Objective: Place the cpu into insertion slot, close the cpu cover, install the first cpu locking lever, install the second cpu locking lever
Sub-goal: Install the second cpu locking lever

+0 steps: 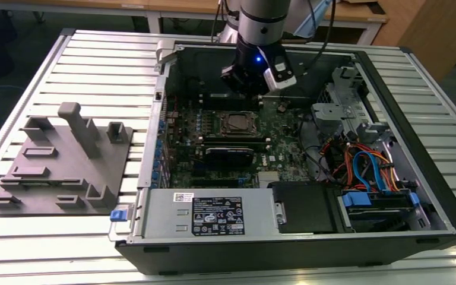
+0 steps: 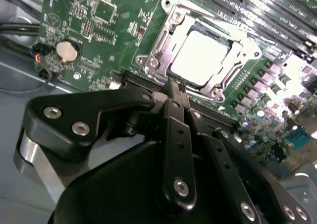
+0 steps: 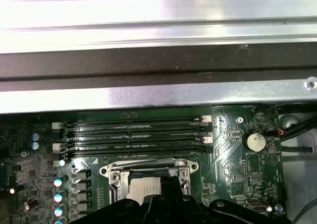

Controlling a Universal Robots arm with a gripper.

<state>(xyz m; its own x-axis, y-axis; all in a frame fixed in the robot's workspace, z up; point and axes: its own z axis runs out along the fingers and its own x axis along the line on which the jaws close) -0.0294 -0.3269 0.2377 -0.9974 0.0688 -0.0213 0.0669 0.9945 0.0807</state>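
The open computer case (image 1: pixel 291 148) lies flat on the tabletop (image 1: pixel 93 65), motherboard up for access. The cpu (image 2: pixel 200 58) sits in the insertion slot (image 1: pixel 238 123), cpu cover (image 2: pixel 153 55) down around it. The claw (image 2: pixel 174 87), fingers pressed together and empty, hovers just beside the socket.

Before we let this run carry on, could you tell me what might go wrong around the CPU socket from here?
1. The gripper hangs close beside the cpu cover, which lies down over the cpu; a slightly off move could scrape the frame or shift the chip.
2. Memory slots and small capacitors crowd the socket, so a sideways slip might knock them.
3. I cannot tell whether the cover is fully seated; forcing it could strain the socket.
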